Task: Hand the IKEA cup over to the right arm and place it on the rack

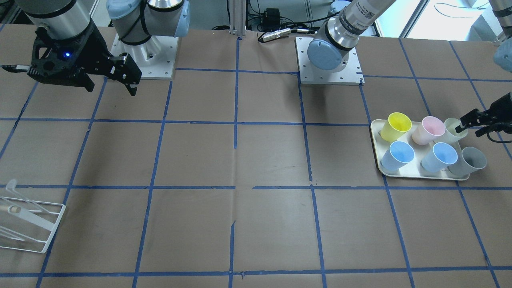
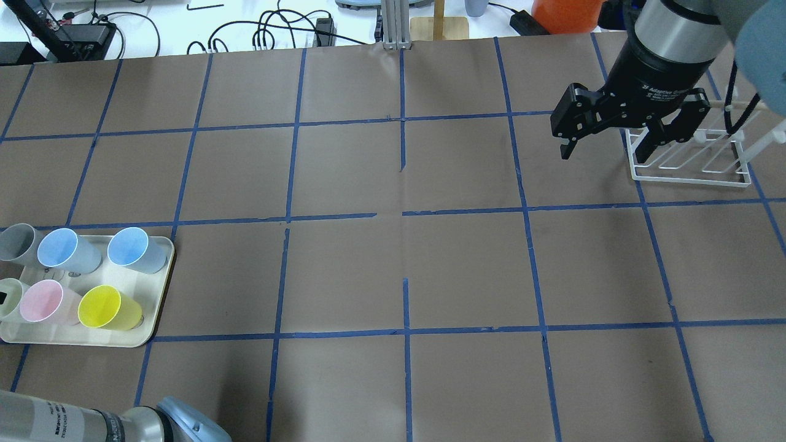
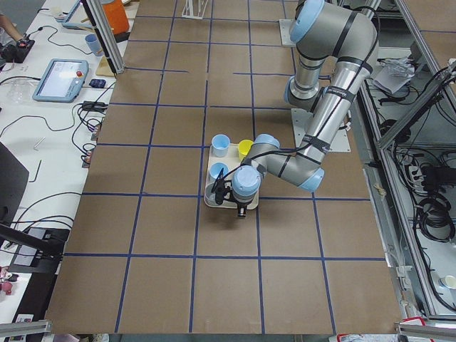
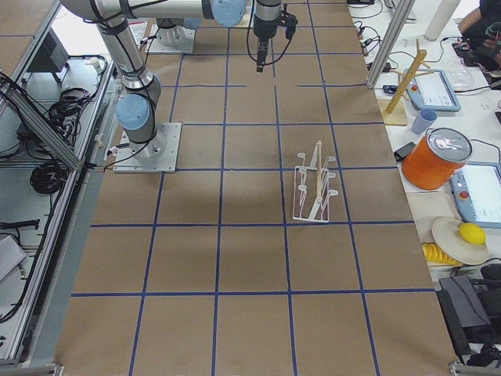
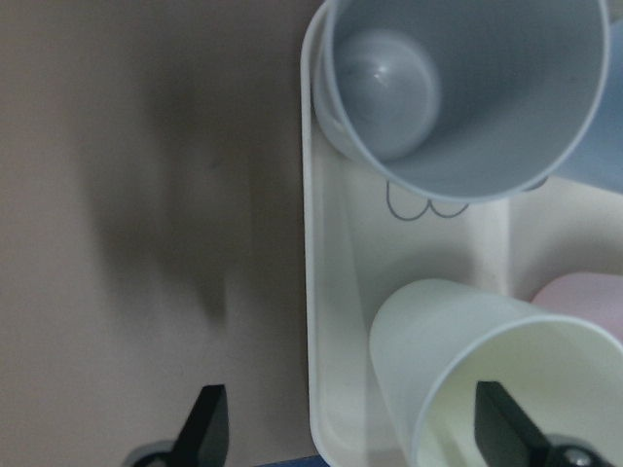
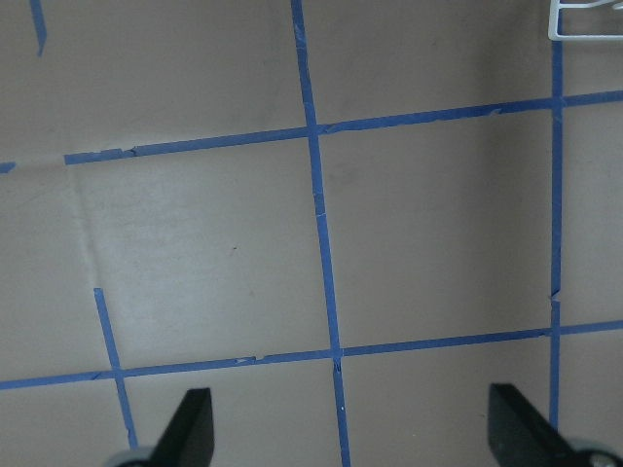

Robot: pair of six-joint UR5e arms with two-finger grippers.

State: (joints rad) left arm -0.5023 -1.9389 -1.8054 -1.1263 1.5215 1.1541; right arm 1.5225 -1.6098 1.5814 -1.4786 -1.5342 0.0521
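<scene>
Item 1, left gripper (image 5: 355, 428): is hanging low over the outer end of the cream tray (image 2: 161, 270). Its jaws are standing wide apart and are gripping nothing. One fingertip (image 5: 206, 420) is sitting outside the tray rim, over the table (image 2: 393, 270). The other fingertip (image 5: 506, 428) is showing at the mouth of the IKEA cup (image 5: 458, 341), so the cup's wall is lying between the two. Whether that fingertip is touching the cup cannot be told.

Item 2, IKEA cup: pale off-white. It is standing mouth up at the outer end of the tray's near row, just beside the pale pink cup (image 2: 43, 304).

Item 3, cream tray: is lying on the robot's left part of the brown-papered, blue-taped table and is carrying six cups in two rows. The near row is running IKEA cup, pale pink cup, yellow cup (image 2: 110, 307). The far row is running grey cup (image 2: 18, 242), then two blue cups (image 2: 67, 252) (image 2: 135, 248).

Item 4, right gripper (image 2: 605, 153): is hovering well above the table on the robot's right, far from the tray. Its jaws are spread wide and are holding nothing.

Item 5, rack (image 2: 688, 172): white wire. It is standing on the table at the far right, with its prongs slanting.
</scene>
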